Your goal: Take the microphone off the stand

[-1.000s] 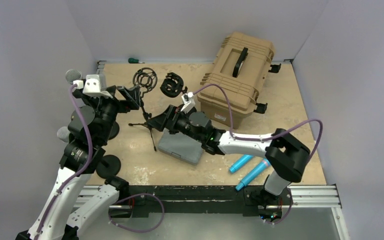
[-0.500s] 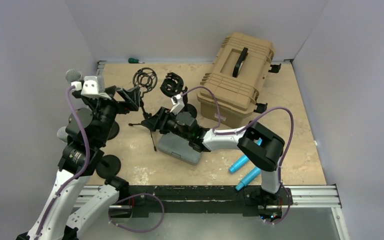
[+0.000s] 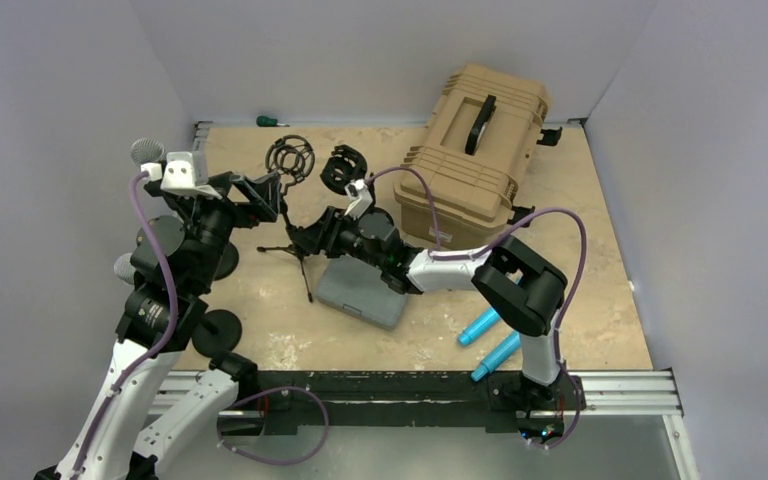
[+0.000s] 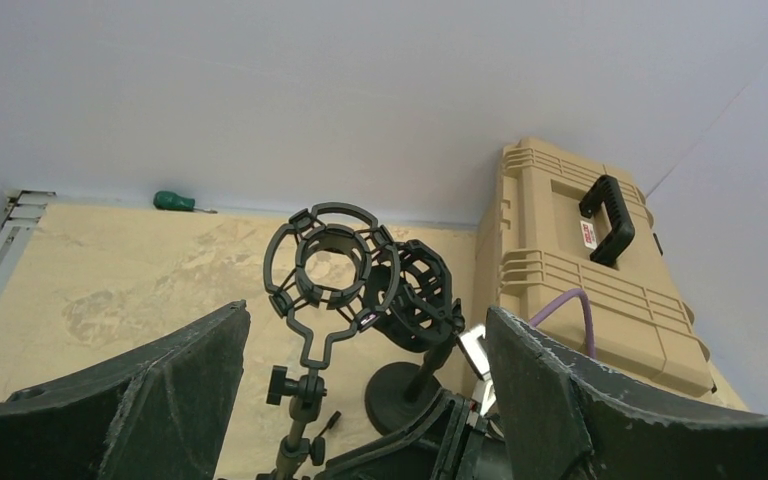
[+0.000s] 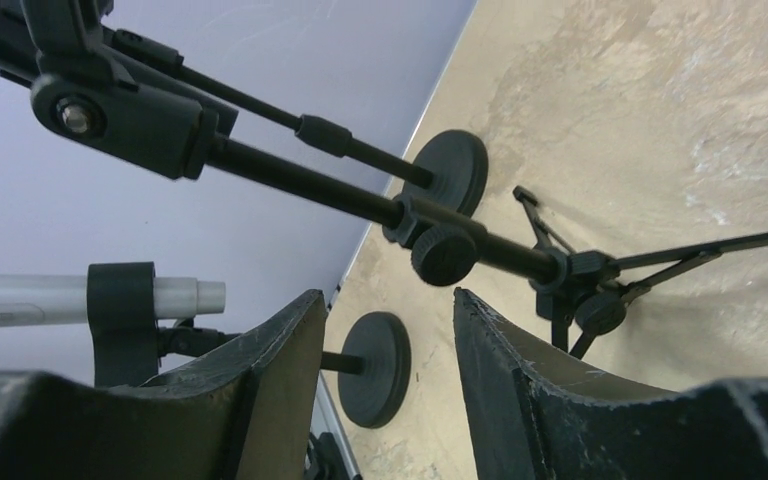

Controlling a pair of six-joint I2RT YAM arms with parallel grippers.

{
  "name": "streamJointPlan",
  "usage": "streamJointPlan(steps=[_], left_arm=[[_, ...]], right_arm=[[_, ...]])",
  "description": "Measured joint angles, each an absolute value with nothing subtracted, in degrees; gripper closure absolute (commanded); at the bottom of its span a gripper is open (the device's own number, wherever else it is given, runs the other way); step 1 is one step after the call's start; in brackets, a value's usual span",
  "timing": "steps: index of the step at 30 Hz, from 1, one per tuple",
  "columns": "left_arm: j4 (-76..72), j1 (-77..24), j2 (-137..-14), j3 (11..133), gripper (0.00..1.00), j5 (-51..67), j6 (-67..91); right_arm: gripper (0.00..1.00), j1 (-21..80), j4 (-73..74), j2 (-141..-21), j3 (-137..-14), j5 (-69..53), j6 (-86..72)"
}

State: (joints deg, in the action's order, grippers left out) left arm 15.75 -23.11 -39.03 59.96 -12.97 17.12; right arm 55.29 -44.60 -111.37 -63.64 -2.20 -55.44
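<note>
A black tripod stand (image 3: 298,255) carries an empty ring shock mount (image 3: 290,158); the mount also shows in the left wrist view (image 4: 325,270). My left gripper (image 3: 265,193) is open and empty, just left of the mount, which sits ahead between its fingers (image 4: 365,312). My right gripper (image 3: 298,238) is half open, closing and still empty beside the tripod's pole (image 5: 360,205), with the pole just beyond its fingertips (image 5: 388,295). A mesh-headed microphone (image 3: 146,152) stands at the far left. A silver microphone body (image 5: 60,298) sits in a black clip (image 5: 120,300).
A tan hard case (image 3: 480,140) stands at the back right. A grey small case (image 3: 363,292) lies under my right arm. A second shock mount (image 3: 345,170) stands on a round base. Two cyan tubes (image 3: 482,326) lie front right. Round stand bases (image 3: 218,333) sit front left.
My right arm has lowered its gripper a little, which is now closing at the tripod pole. My left gripper has hardly moved.
</note>
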Motion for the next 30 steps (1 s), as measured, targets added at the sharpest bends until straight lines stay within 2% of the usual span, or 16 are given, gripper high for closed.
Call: streamJointPlan(steps=[12, 20, 24, 30], left_arm=[[15.7, -22.5, -39.3, 60.0, 0.15, -12.1, 17.8], [15.8, -22.1, -39.8, 60.0, 0.11, -11.7, 18.5], [15.9, -22.0, -39.8, 60.0, 0.11, -11.2, 18.5], [16.0, -21.7, -39.8, 60.0, 0.12, -10.8, 19.0]], right_arm=[[0.52, 52.5, -43.2, -112.5, -67.5, -2.7, -52.8], [0.53, 52.3, -41.8, -114.4, -68.3, -3.4, -51.7], [0.61, 52.3, -41.6, -114.4, -68.3, -4.1, -51.2], [0.63, 52.3, -41.6, -114.4, -68.3, -4.7, -50.5]])
